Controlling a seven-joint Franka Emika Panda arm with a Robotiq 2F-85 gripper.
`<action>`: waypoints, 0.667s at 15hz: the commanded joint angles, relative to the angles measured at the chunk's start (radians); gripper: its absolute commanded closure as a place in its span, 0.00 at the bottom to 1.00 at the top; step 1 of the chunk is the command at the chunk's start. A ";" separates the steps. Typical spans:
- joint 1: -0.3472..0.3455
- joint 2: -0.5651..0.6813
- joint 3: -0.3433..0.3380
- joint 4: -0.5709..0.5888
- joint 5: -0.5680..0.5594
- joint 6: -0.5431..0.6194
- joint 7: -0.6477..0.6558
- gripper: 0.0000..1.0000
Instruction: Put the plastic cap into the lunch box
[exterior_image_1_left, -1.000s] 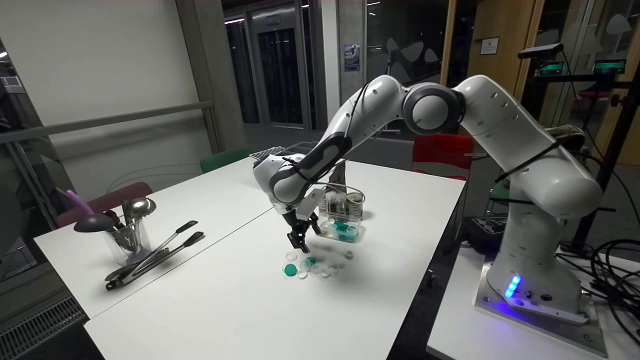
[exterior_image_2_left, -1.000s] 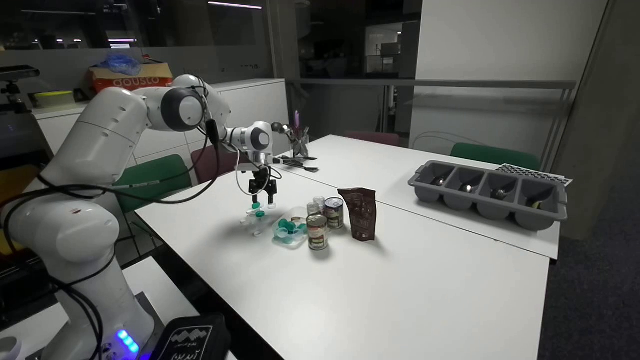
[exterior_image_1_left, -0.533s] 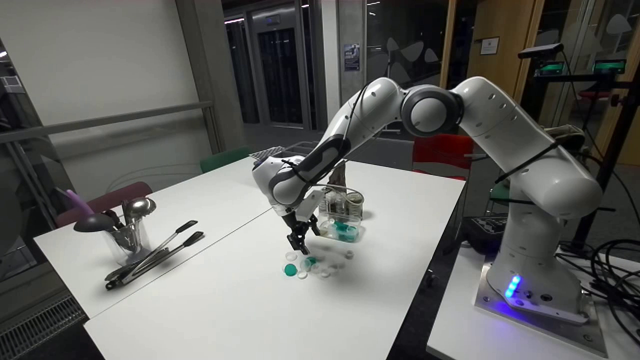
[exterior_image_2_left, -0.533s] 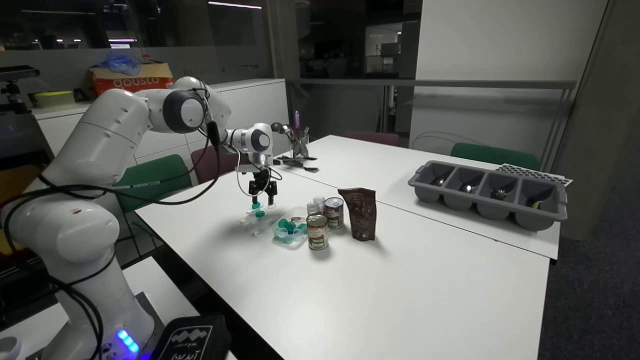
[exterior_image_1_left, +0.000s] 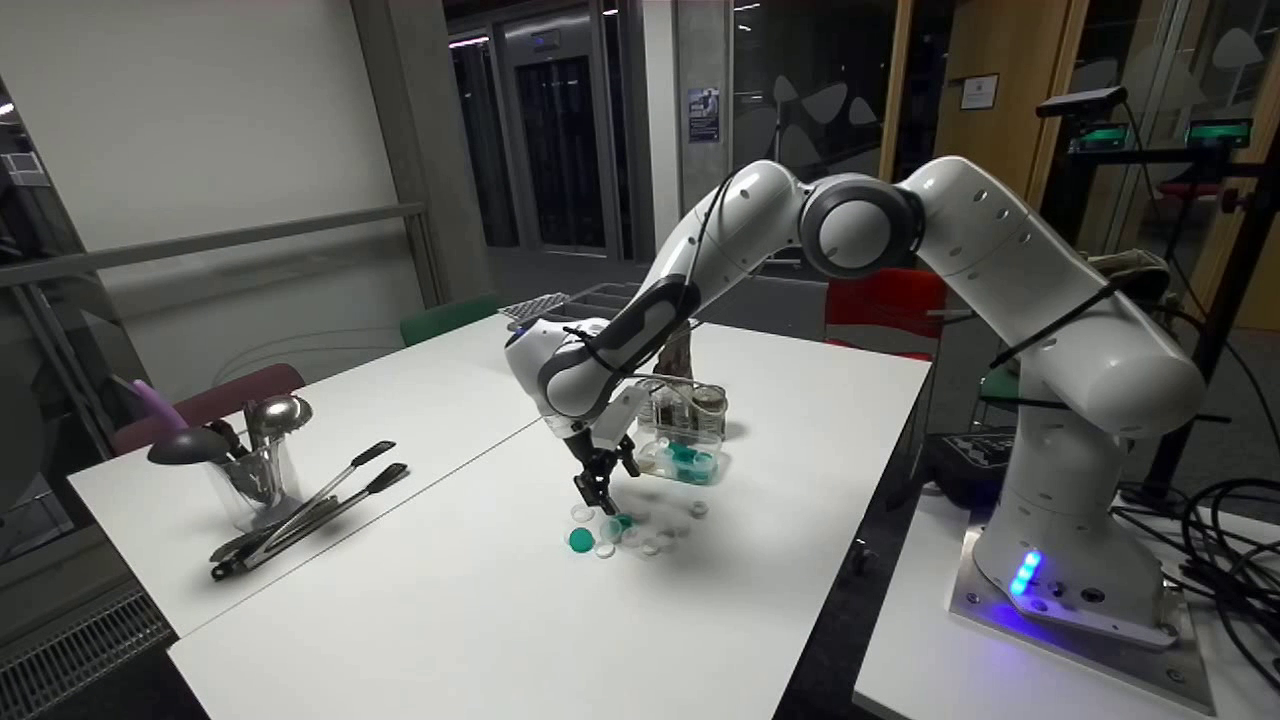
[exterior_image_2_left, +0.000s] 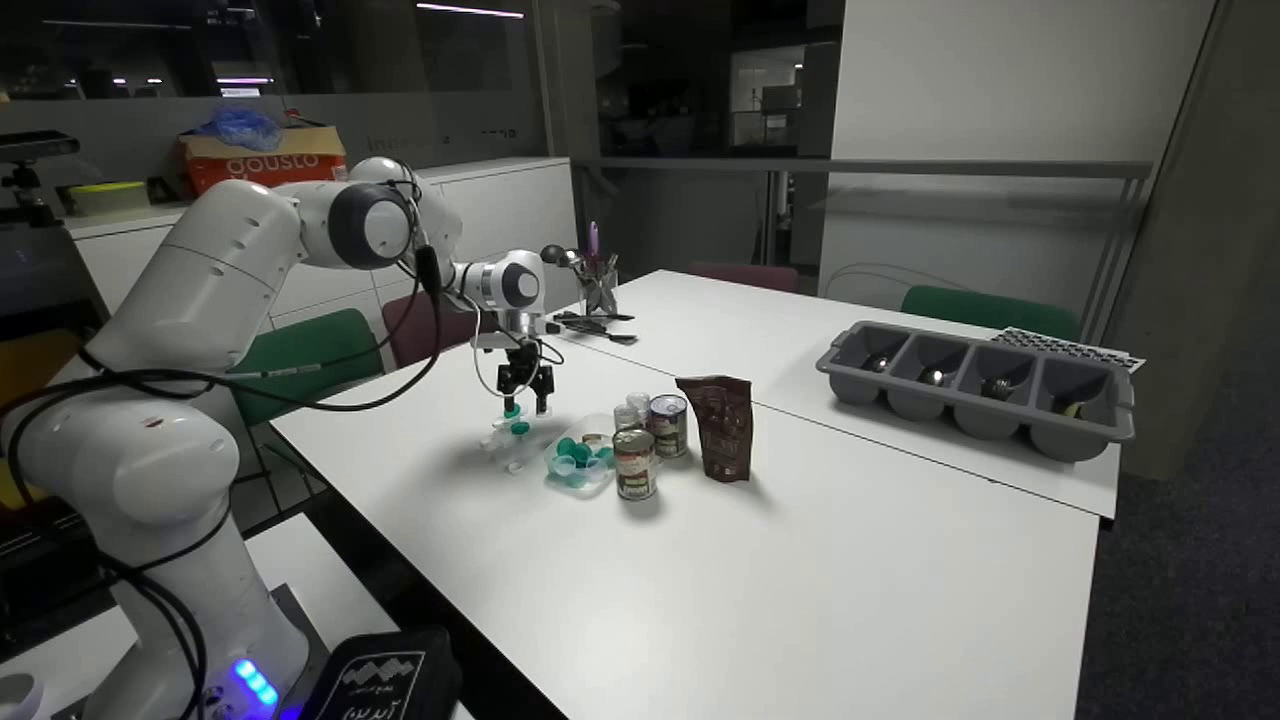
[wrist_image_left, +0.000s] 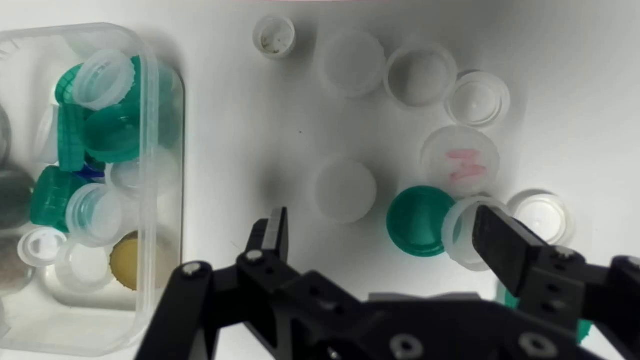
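1. Step, judged: lining up to grasp; pincer (wrist_image_left: 380, 220) spread wide, nothing held.
2. White cap (wrist_image_left: 346, 191), green cap (wrist_image_left: 419, 220) on worktop (wrist_image_left: 225, 125) beneath the jaws; which is meant, unclear.
3. Next: descend, pinch, lift over rim of box (wrist_image_left: 148, 215).
4. Bare worktop box-side; far fingertip (wrist_image_left: 505, 245) overlaps clear cap (wrist_image_left: 460, 250), snag possible.
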 joint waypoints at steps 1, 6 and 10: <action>0.003 0.012 0.009 0.011 -0.006 0.040 -0.018 0.00; 0.014 0.019 0.012 0.008 -0.004 0.076 -0.019 0.00; 0.013 0.022 0.014 0.005 -0.001 0.084 -0.022 0.00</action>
